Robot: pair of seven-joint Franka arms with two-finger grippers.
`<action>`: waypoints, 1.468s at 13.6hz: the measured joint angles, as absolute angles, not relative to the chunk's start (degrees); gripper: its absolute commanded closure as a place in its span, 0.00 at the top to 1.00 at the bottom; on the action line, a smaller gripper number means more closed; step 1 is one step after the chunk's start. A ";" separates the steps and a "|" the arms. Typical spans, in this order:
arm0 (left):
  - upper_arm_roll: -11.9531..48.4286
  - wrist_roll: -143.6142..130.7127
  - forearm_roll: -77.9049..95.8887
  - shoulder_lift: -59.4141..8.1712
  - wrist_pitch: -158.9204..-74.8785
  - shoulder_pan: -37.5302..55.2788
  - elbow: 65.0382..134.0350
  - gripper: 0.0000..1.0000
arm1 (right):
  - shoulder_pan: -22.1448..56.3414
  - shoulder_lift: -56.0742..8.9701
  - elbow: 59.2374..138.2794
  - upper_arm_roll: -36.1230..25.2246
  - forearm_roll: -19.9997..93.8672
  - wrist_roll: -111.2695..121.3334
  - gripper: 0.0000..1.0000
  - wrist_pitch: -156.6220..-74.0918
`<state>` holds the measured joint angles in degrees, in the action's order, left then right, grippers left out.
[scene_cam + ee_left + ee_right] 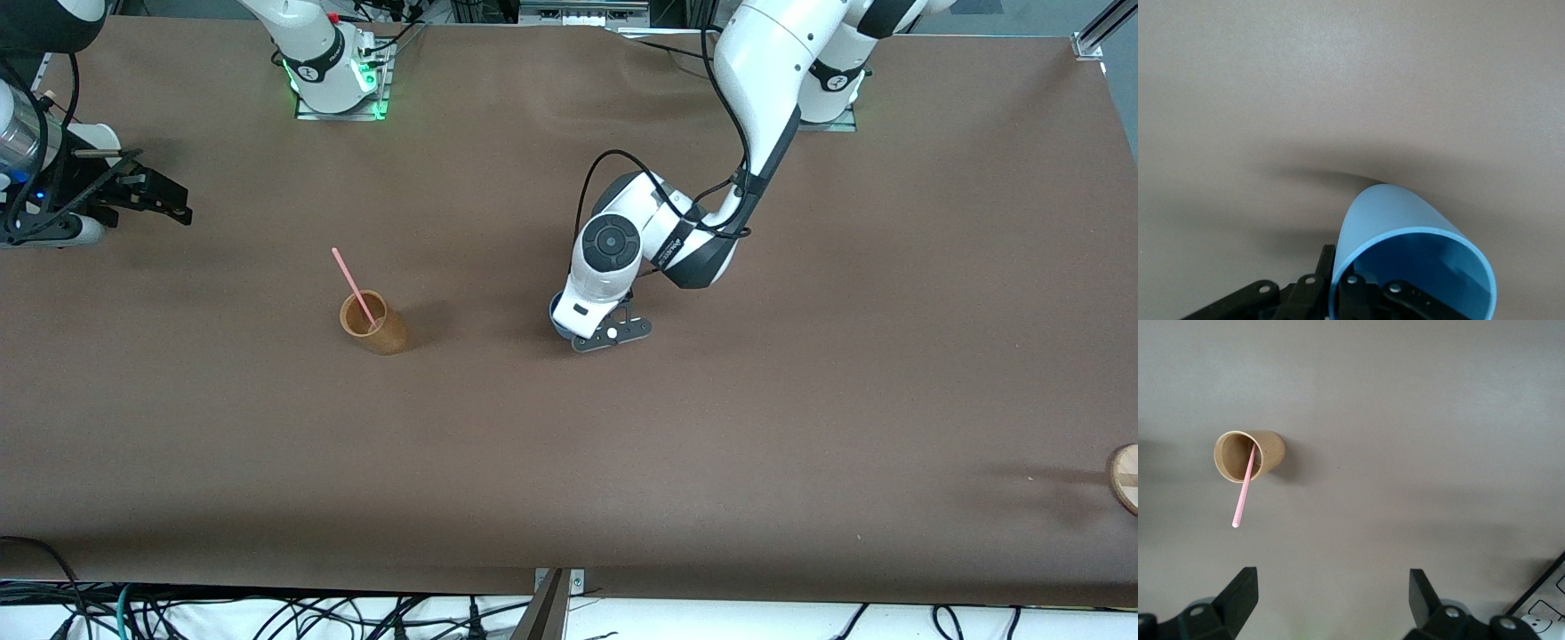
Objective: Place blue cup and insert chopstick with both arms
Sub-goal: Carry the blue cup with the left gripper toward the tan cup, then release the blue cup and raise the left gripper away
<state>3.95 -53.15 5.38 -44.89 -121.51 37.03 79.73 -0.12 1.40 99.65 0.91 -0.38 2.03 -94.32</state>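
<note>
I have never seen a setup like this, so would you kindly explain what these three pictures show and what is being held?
These are two white robot arms at a brown table. The big picture looks down from a camera facing them; the other two come from cameras on each arm's wrist.

The left claw is shut on the rim of the blue cup, low over the middle of the table.

The right claw waits open and empty, up over its own end of the table.

On the table stands a wooden cup with the pink chopstick leaning in it. A round wooden thing shows at the table's edge toward the left arm's end.
</note>
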 measured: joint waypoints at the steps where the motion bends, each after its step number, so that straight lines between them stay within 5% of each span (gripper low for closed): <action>1: 3.95 -53.15 5.38 -44.92 -121.60 37.07 79.71 0.67 | -0.12 1.40 99.65 0.91 -0.38 2.03 1.00 -94.32; 6: 3.20 -52.30 5.38 -44.89 -122.17 37.02 78.82 0.99 | -0.12 1.40 99.65 0.91 -0.38 2.03 1.00 -94.32; 11: 2.66 -45.75 5.38 -41.49 -119.07 34.55 77.20 1.00 | -0.13 1.40 99.65 0.91 -0.38 2.03 1.00 -94.32; 20: 2.27 -38.53 5.37 -25.90 -105.66 26.23 76.53 1.00 | -0.15 1.39 99.65 0.91 -0.38 2.03 1.00 -94.32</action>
<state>2.27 -38.53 5.37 -25.90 -105.66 26.23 76.53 -0.15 1.39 99.65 0.91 -0.38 2.03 -94.32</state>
